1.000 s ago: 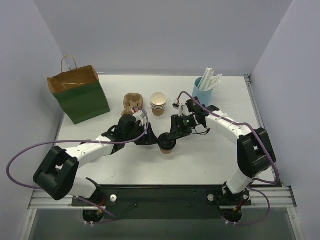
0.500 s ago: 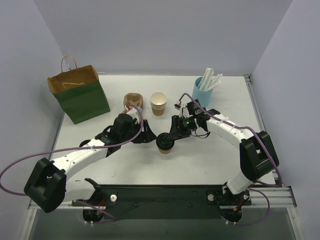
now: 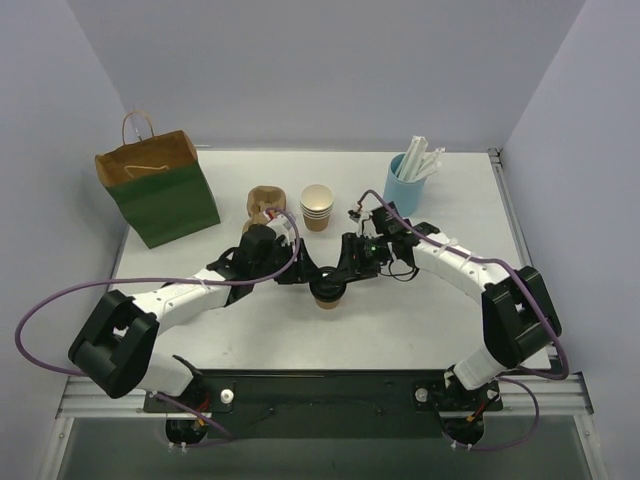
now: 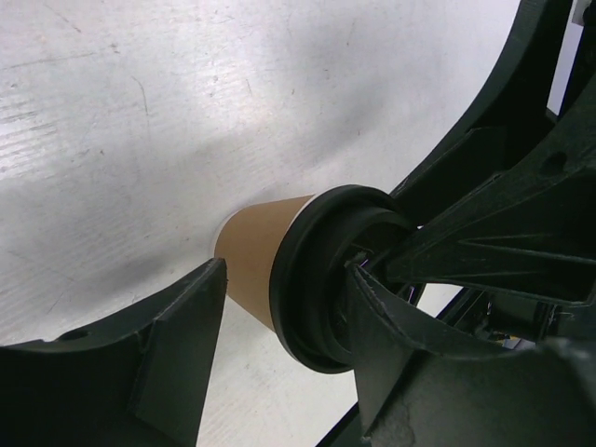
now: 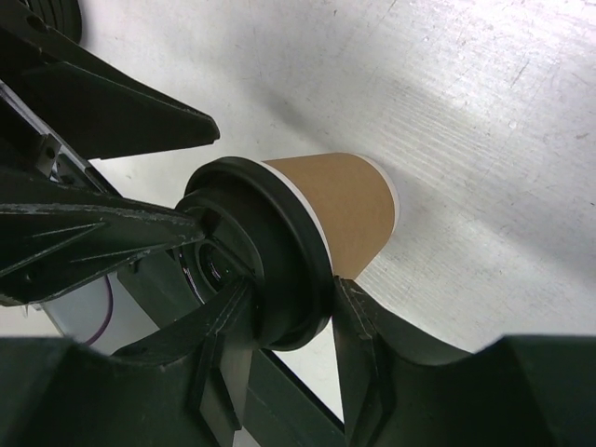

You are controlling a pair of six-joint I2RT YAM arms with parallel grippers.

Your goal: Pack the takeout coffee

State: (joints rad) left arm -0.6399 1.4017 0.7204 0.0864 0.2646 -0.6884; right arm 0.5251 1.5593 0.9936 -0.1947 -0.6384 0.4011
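The takeout coffee [image 3: 328, 292], a brown kraft cup with a black lid, stands upright on the white table between both arms. My right gripper [image 3: 345, 272] reaches in from the right and is shut on the lid's rim [image 5: 279, 270]: one finger [image 5: 219, 340] lies over the lid top, the other [image 5: 358, 331] presses under the rim against the cup wall. My left gripper [image 3: 305, 276] reaches in from the left and is open around the cup top [image 4: 317, 279]. Its near finger [image 4: 177, 345] stands clear of the cup wall; its other finger [image 4: 400, 326] is over the lid.
A green-and-brown paper bag [image 3: 160, 190] with handles stands open at the back left. A pulp cup carrier [image 3: 265, 203] and a stack of lidless cups [image 3: 317, 207] sit behind the coffee. A blue cup of white wrapped sticks [image 3: 408, 175] stands at the back right.
The left gripper drew back a little to the left, then came in again to the cup's top. The right gripper stayed on the lid. The cup has barely shifted.
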